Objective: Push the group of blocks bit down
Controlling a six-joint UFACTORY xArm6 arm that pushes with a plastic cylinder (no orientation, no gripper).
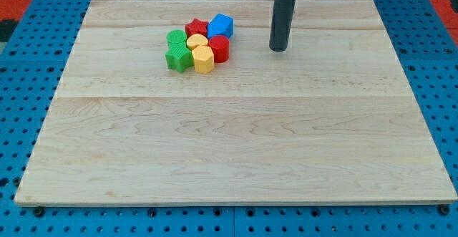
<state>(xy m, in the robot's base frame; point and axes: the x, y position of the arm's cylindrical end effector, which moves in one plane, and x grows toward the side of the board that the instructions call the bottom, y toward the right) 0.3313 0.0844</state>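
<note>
- Nearest the camera, the wooden board point(236, 158) is lying flat, its bare planks filling the view's lower half, and it is resting on a blue perforated table point(14, 122) that is showing around its edges.
- Sitting on the board toward the view's upper left of centre is the group of blocks, all packed together and touching or nearly touching one another.
- At the group's lower left, a green star-shaped block point(178, 58) is sitting, with a second green block point(174, 38) lying just above it; that one's shape is hard to make out.
- Beside the green star, on its right, a yellow block point(203, 59) with a six-sided top is standing, and another yellow block point(197, 41) is lying just above it in the middle of the cluster.
- A red cylinder-like block point(219, 49) is sitting at the group's right side, touching the lower yellow block.
- A red star-shaped block point(196, 28) is lying at the top of the group, and a blue block point(221, 26) with angled faces is sitting at the top right, beside the red star.
- My tip point(278, 49) is resting on the board to the view's right of the group, level with the red cylinder and apart from it, touching no block.
- The arm is carrying no claw, only the upright dark rod, so no open or closed state is showing.
</note>
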